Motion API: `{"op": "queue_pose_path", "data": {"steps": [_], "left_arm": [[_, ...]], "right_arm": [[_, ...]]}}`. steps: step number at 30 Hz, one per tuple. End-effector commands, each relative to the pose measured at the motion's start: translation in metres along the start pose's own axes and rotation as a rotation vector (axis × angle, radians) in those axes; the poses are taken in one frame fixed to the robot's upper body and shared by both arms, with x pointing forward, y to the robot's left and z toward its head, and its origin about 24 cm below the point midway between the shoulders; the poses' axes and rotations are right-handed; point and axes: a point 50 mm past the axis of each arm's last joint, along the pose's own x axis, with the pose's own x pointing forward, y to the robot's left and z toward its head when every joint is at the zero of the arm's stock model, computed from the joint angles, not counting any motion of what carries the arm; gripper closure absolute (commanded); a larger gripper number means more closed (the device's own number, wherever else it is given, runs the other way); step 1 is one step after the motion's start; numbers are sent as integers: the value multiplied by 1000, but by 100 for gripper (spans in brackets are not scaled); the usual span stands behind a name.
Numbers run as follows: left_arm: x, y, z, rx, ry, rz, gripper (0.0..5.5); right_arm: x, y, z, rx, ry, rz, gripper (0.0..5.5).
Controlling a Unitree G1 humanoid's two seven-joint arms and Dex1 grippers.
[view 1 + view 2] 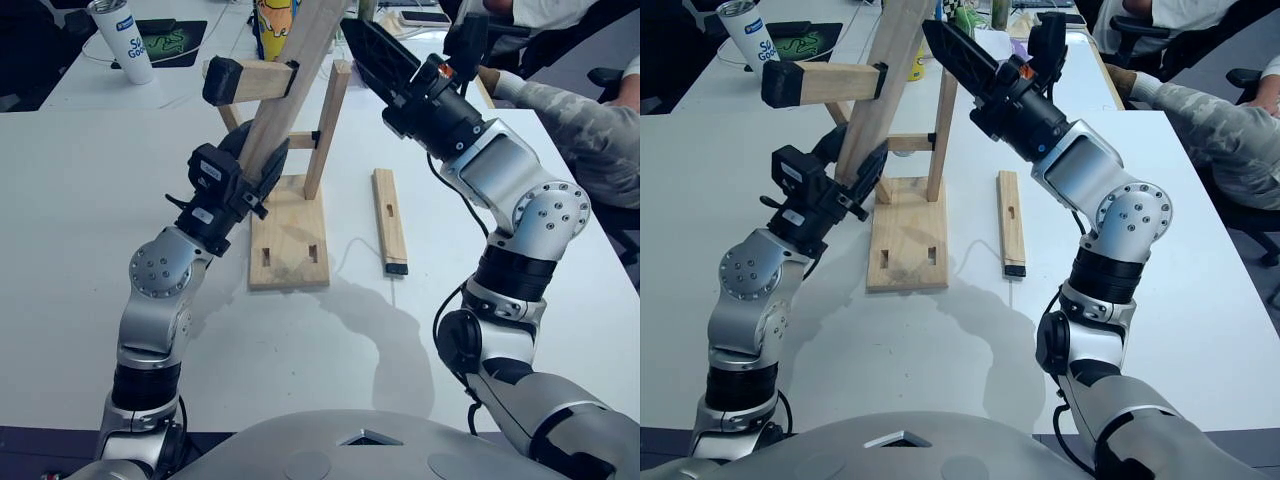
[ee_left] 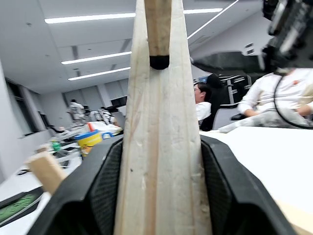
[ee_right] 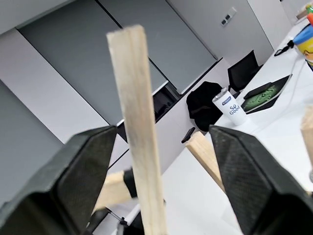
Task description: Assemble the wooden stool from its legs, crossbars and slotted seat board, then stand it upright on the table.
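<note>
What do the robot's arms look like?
The left arm and right arm are silver metal with round bolted joints and black bands. A thin black cable runs along the right one. The left pincer and right pincer are textured black.

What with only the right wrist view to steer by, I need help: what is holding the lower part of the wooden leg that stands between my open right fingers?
Observer: The left gripper is shut on that wooden leg, holding it tilted.
Operator: What lies under it?
Observer: The slotted seat board, flat on the table, with another leg standing upright at its far end.
Operator: Any parts left loose?
Observer: One black-capped leg lies flat on the table, right of the board.
</note>
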Motion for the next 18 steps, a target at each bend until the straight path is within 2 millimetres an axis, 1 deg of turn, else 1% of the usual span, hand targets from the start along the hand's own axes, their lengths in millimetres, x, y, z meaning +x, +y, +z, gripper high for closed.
{"op": "queue_pose_path", "data": {"steps": [1,7,8,10,12,16,18], "left_arm": [[-1,-7,-4,-10,28,-62,346],[1,-13,-6,-20,41,-111,346],[0,-13,-7,-19,45,-113,346],[-1,-12,-8,-17,49,-113,346],[-2,-11,-8,-16,54,-114,346],[-3,-12,-10,-13,67,-127,346],[-4,-12,-11,-9,73,-130,346]], "right_arm": [[5,7,7,0,-6,36,200],[10,9,9,3,-4,57,200],[10,9,9,1,-4,61,218],[10,9,9,-3,-1,61,238],[10,9,9,-3,3,61,280],[9,9,8,-8,8,65,335],[8,8,8,-14,9,63,372]]}}
